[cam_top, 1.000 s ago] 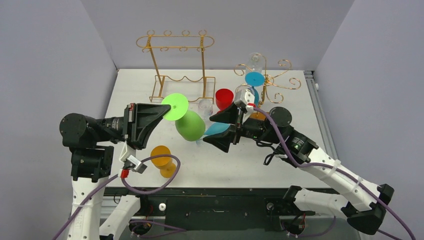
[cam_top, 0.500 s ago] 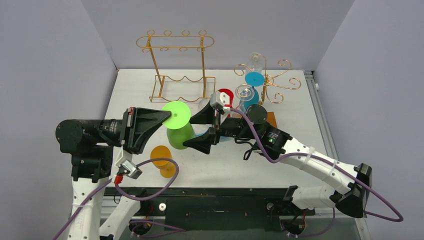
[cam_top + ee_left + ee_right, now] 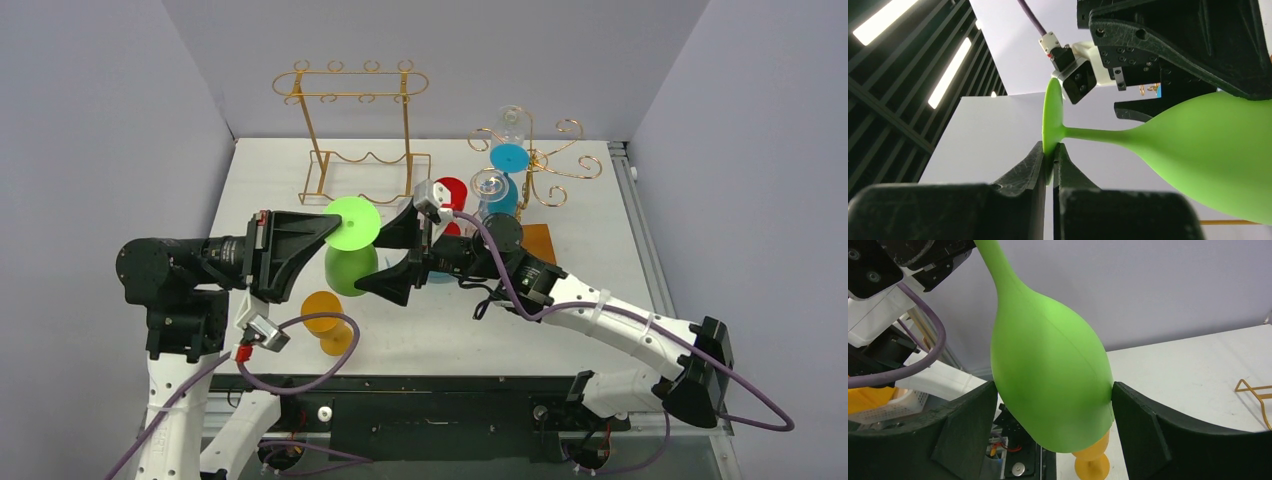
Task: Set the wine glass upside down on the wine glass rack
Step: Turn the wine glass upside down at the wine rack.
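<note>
The left gripper [image 3: 333,229] has its jaws closed on the foot rim of the bright green plastic wine glass [image 3: 349,270], which is held above the white table [image 3: 270,190]. Only the left wrist view shows that pinch edge-on. The right gripper [image 3: 377,262] has its jaws wide open either side of the bowl, and its wrist view shows the bowl filling the gap. The gold wire rack [image 3: 350,85] stands well behind.

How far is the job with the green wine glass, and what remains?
Done: the green wine glass is off the table, foot uppermost. In hand: the left gripper pinches its foot, and the right gripper stands open around the bowl. Left: carrying it to the gold rack at the back and hanging it there.
</note>
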{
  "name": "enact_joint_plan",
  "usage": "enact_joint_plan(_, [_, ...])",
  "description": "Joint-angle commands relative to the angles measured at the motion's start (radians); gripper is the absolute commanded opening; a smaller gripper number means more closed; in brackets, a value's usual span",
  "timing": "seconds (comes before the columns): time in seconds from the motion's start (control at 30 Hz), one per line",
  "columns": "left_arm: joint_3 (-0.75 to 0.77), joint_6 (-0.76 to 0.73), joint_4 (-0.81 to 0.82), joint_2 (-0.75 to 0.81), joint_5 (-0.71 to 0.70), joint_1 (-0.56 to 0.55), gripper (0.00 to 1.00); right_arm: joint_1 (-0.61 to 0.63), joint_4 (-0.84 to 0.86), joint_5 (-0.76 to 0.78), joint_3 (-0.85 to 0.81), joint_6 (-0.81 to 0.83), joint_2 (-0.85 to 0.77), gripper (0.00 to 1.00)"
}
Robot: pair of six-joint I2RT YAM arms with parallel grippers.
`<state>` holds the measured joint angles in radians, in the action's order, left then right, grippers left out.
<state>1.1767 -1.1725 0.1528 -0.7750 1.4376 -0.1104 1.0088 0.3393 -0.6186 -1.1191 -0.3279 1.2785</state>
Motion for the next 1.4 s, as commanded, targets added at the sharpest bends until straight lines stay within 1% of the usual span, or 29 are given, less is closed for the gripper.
enact_joint_plan(0.0, [-0.006, -0.058, 0.045, -0.004, -0.124, -0.005, 0.0, 0.032, 0.152, 0.058, 0.033, -0.048, -0.048, 0.77])
enact_joint_plan(0.13, [-0.01, -0.036, 0.05, 0.002, -0.186, -0.008, 0.0, 0.032, 0.224, 0.066, 0.053, -0.085, -0.041, 0.78])
enact_joint_plan(0.17, [-0.015, -0.014, 0.076, 0.002, -0.209, -0.008, 0.0, 0.035, 0.247, 0.052, 0.05, -0.102, -0.028, 0.78])
enact_joint_plan(0.27, [-0.041, 0.114, 0.223, -0.005, -0.302, -0.02, 0.0, 0.045, 0.296, -0.005, 0.019, -0.149, 0.026, 0.78])
enact_joint_plan(0.4, [-0.027, 0.141, 0.259, -0.019, -0.411, -0.047, 0.0, 0.061, 0.309, -0.05, -0.022, -0.185, 0.088, 0.78])
enact_joint_plan(0.5, [-0.022, 0.089, 0.223, -0.018, -0.453, -0.066, 0.0, 0.069, 0.307, -0.027, -0.035, -0.184, 0.108, 0.78])
enact_joint_plan(0.63, [-0.041, 0.036, 0.204, -0.005, -0.506, -0.099, 0.0, 0.073, 0.263, 0.027, -0.064, -0.15, 0.111, 0.79])
enact_joint_plan(0.77, [-0.026, 0.017, 0.164, -0.009, -0.532, -0.115, 0.0, 0.083, 0.211, 0.087, -0.08, -0.09, 0.1, 0.79])
enact_joint_plan(0.9, [-0.033, -0.019, 0.183, -0.017, -0.548, -0.129, 0.0, 0.09, 0.179, 0.08, -0.108, -0.074, 0.118, 0.79])
enact_joint_plan(1.0, [-0.031, -0.034, 0.219, -0.031, -0.628, -0.166, 0.0, 0.109, 0.165, 0.057, -0.138, -0.068, 0.154, 0.79])
enact_joint_plan(1.07, [-0.023, -0.051, 0.219, -0.037, -0.689, -0.199, 0.0, 0.12, 0.132, 0.069, -0.171, -0.061, 0.184, 0.79])
enact_joint_plan(1.23, [-0.007, -0.055, 0.191, -0.034, -0.766, -0.248, 0.0, 0.124, 0.161, 0.106, -0.181, -0.075, 0.216, 0.79])
enact_joint_plan(1.37, [-0.003, -0.031, 0.189, -0.029, -0.814, -0.259, 0.0, 0.121, 0.215, 0.143, -0.15, -0.081, 0.203, 0.79])
